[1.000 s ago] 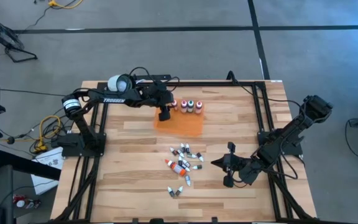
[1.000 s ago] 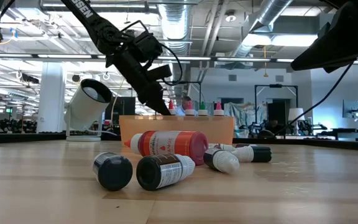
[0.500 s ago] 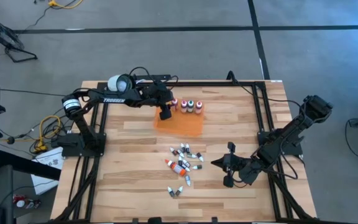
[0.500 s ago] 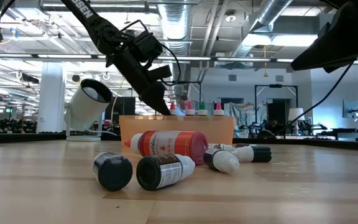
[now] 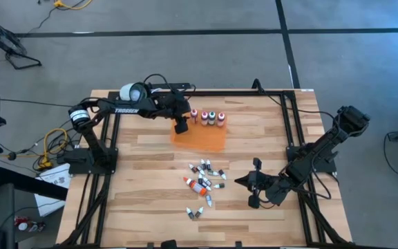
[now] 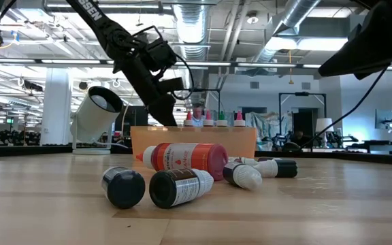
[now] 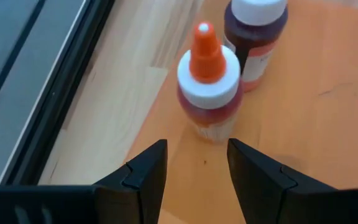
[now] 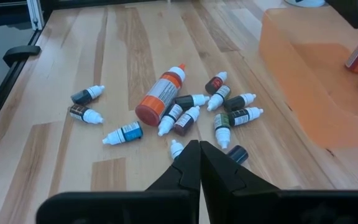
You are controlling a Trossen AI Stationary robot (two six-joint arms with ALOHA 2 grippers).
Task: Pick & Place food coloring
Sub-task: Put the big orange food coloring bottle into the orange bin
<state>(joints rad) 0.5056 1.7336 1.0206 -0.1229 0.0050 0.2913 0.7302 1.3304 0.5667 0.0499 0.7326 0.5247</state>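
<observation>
Several food coloring bottles stand upright in a row (image 5: 207, 117) on the far edge of the flat orange tray (image 5: 202, 140). My left gripper (image 5: 180, 127) hovers open over the tray's far-left corner. An orange-tipped bottle (image 7: 208, 87) stands just ahead of its fingers (image 7: 143, 174), untouched, with a darker bottle (image 7: 255, 31) behind it. More bottles lie on their sides in a pile (image 5: 202, 181) on the wood; the biggest is a red-orange one (image 8: 160, 96). My right gripper (image 5: 244, 182) is shut and hovers above the table, to the right of the pile.
A white cylindrical lamp (image 5: 133, 92) sits at the far-left corner of the table. Black frame rails (image 5: 287, 131) run along both sides. Two small vials (image 5: 194, 213) lie apart near the table's near edge. Bare wood (image 5: 147, 173) spreads left of the pile.
My left gripper has drawn back a little from the row of standing bottles, toward the table's left edge. The bottles on the tray stay upright where they were.
</observation>
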